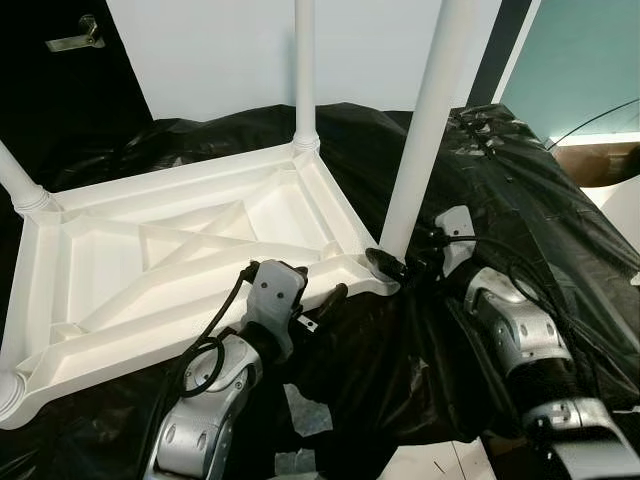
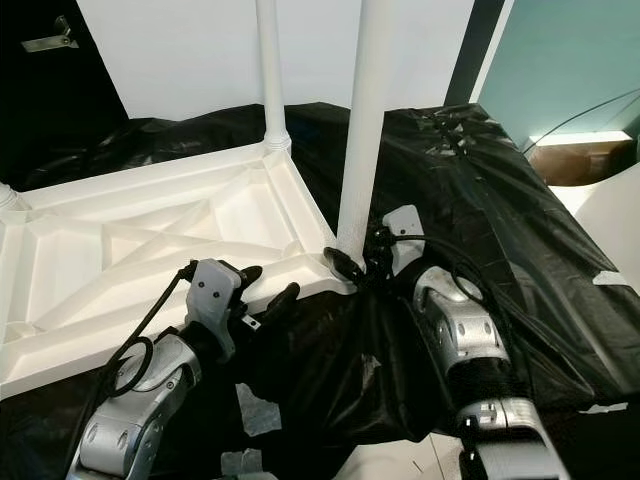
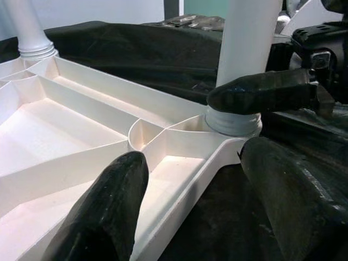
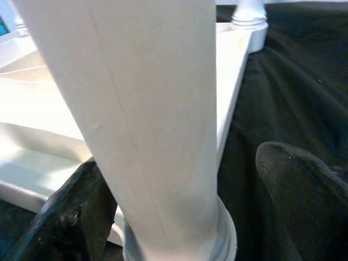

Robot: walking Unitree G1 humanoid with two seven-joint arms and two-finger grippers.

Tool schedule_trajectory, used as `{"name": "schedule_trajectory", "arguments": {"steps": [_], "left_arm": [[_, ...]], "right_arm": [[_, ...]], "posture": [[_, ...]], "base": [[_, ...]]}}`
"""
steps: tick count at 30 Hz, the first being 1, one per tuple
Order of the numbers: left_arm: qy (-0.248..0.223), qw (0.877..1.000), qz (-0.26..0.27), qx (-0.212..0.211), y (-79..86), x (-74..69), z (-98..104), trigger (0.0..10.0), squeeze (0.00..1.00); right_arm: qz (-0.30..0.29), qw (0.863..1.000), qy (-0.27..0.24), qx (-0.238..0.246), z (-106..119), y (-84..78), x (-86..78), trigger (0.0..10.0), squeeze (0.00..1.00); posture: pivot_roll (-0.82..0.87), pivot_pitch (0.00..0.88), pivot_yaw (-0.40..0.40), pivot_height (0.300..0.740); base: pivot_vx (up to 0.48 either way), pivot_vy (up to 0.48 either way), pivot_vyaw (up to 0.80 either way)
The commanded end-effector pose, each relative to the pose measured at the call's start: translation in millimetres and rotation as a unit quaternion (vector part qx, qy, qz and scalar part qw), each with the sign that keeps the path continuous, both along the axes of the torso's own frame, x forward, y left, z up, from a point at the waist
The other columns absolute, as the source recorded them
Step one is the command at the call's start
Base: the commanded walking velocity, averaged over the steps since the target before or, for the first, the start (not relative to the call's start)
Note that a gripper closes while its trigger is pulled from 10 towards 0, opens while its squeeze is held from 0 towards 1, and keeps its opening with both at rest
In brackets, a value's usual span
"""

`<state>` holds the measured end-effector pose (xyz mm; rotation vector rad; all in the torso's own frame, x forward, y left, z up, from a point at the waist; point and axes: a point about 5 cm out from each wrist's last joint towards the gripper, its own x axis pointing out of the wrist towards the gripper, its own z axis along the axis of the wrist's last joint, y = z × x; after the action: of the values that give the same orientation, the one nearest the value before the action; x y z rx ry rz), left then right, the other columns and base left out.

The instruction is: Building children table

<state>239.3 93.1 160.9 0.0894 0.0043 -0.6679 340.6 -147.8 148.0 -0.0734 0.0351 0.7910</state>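
A white plastic children's table top [image 1: 180, 250] lies upside down on black sheeting, ribs facing up. White legs stand in its corners: one at the far corner [image 1: 305, 70], one at the left [image 1: 20, 180], and a tall one at the near right corner [image 1: 425, 130]. My right gripper [image 1: 405, 258] is open around the base of that near right leg [image 4: 152, 109]. One finger [image 4: 70, 217] touches it and the other [image 4: 304, 196] stands a little apart. My left gripper [image 1: 318, 285] is open and straddles the top's near rim [image 3: 179, 201] just left of that corner.
Black plastic sheeting [image 1: 540, 200] covers the whole raised work surface and drapes over its front edge. A white wall [image 1: 220, 50] stands behind, with a teal panel [image 1: 580, 50] and a cardboard box [image 1: 610, 160] at the right. Paper scraps [image 1: 305, 415] lie below the front edge.
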Motion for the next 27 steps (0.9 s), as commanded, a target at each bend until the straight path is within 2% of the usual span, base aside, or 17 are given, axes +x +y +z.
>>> {"name": "schedule_trajectory", "arguments": {"steps": [1,2,3,8,9,10,16,20,25,27], "left_arm": [[0.001,1.0,0.018,0.006,1.1,1.0,-0.5,10.0,0.0],[-0.003,1.0,0.017,0.006,0.2,3.3,0.6,10.0,0.0],[-0.005,1.0,0.017,0.006,-0.5,4.4,1.1,10.0,0.0],[-0.007,1.0,0.017,0.005,-1.2,5.3,1.6,10.0,0.0],[-0.009,1.0,0.017,0.005,-1.9,6.1,2.1,10.0,0.0],[-0.01,1.0,0.017,0.004,-2.3,6.3,2.5,10.0,0.0],[-0.011,1.0,0.02,0.003,-2.1,5.2,2.4,10.0,0.0],[-0.009,1.0,0.021,0.002,-2.0,3.2,1.3,10.0,0.0],[-0.001,1.0,0.025,0.003,-2.6,0.5,-3.8,10.0,0.0],[0.0,1.0,0.025,0.004,-2.6,0.2,-4.4,10.0,0.0]], "right_arm": [[0.024,1.0,-0.002,-0.012,-0.3,1.4,1.0,10.0,0.0],[0.076,0.996,-0.007,-0.055,3.1,8.8,11.1,10.0,0.0],[0.088,0.994,-0.009,-0.068,4.3,11.1,13.9,10.0,0.0],[0.092,0.993,-0.009,-0.075,5.2,12.9,16.6,10.0,0.0],[0.093,0.992,-0.01,-0.081,6.3,13.7,18.8,2.7,0.0],[0.098,0.991,-0.01,-0.087,6.9,13.2,20.4,0.0,0.0],[0.108,0.99,-0.003,-0.094,5.8,10.3,20.5,0.0,0.0],[0.092,0.991,0.013,-0.095,-0.5,7.3,18.4,0.0,0.0],[-0.011,0.995,0.035,-0.091,-15.5,6.9,18.9,0.0,0.0],[-0.03,0.995,0.043,-0.08,-17.5,8.3,18.9,0.0,0.0]], "posture": [[0.11,0.034,-0.029,0.74],[0.11,0.018,-0.035,0.74],[0.11,0.016,-0.036,0.74],[0.12,0.01,-0.039,0.74],[0.12,0.006,-0.042,0.74],[0.12,0.002,-0.046,0.74],[0.12,0.004,-0.052,0.74],[0.12,0.013,-0.055,0.74],[0.11,0.028,-0.054,0.74],[0.11,0.031,-0.053,0.74]], "base": [[0.0,0.0,0.0],[0.0,0.0,0.0],[0.0,0.0,0.0],[0.0,0.0,0.0],[0.0,0.0,0.0],[0.0,0.0,0.0],[0.0,0.0,0.0],[0.0,0.0,0.0],[0.0,0.0,0.0],[0.0,0.0,0.0]]}}
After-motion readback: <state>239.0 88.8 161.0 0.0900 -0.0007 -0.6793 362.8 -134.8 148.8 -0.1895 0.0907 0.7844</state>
